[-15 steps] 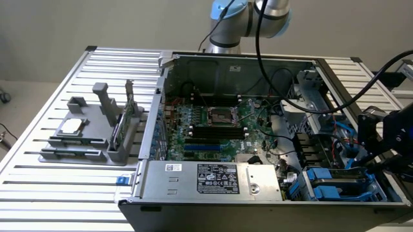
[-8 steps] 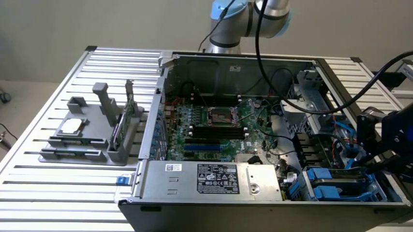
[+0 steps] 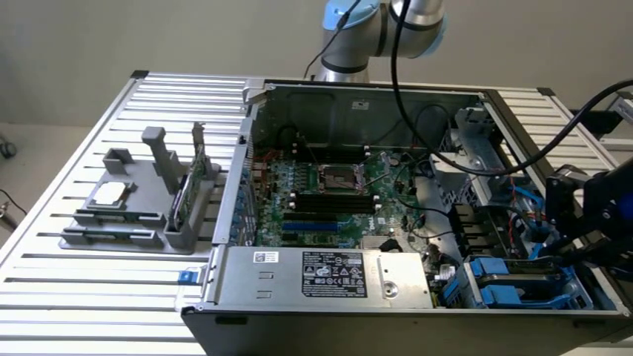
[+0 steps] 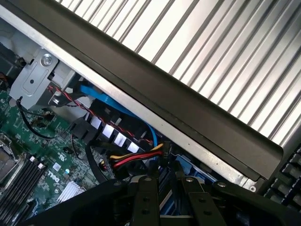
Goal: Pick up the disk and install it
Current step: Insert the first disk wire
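Hovering at the drive bay (image 3: 524,259) of the open computer case (image 3: 396,334), the black gripper (image 3: 579,248) hangs just above the disk (image 3: 514,291).

Whether the gripper is spread or pinching cannot be told. The disk stands on edge in the bay, edged by its glossy blue plastic frame, at the case corner on the exterior view's right. Red, yellow and black cables (image 4: 136,157) bunch beside it. Further in lie the green motherboard (image 3: 327,193) and a boxy silver power supply (image 3: 327,274) with a printed label. The case rests on a ribbed metal counter (image 3: 99,297), where a grey moulded holder (image 3: 129,222) carries a small square chip (image 3: 109,194) and an upright green card (image 3: 201,174).
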`<control>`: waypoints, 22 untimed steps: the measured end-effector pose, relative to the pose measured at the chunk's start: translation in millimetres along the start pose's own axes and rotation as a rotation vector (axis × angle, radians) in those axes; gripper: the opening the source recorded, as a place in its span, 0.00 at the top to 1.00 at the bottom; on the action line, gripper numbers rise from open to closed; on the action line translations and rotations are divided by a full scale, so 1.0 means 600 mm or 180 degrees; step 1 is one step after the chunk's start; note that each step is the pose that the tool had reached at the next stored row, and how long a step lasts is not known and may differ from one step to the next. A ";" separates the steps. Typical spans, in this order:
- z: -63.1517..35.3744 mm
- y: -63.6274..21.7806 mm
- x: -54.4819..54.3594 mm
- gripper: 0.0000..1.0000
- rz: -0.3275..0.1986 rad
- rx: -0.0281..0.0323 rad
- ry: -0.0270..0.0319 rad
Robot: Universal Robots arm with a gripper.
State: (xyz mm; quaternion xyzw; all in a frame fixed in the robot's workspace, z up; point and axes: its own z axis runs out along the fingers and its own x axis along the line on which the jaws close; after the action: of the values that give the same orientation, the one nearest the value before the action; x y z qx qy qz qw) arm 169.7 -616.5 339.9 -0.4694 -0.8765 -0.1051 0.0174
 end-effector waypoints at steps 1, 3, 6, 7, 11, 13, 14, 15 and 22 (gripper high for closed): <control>0.001 0.000 0.000 0.75 0.0001 -0.0002 0.0003; 0.001 0.000 0.000 0.75 0.0002 -0.0005 0.0008; 0.002 0.001 -0.001 0.75 0.0003 -0.0010 0.0014; 0.002 0.001 -0.001 0.75 0.0004 -0.0011 0.0015; 0.004 0.004 -0.001 0.75 0.0007 -0.0015 0.0021; 0.004 0.005 -0.001 0.75 0.0009 -0.0017 0.0023; 0.005 0.006 -0.001 0.75 0.0010 -0.0018 0.0024; 0.005 0.007 -0.001 0.75 0.0011 -0.0019 0.0025; 0.006 0.009 -0.001 0.75 0.0015 -0.0026 0.0034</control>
State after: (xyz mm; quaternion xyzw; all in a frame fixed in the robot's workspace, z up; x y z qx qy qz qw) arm 174.6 -613.2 336.9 -0.4710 -0.8748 -0.1111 0.0204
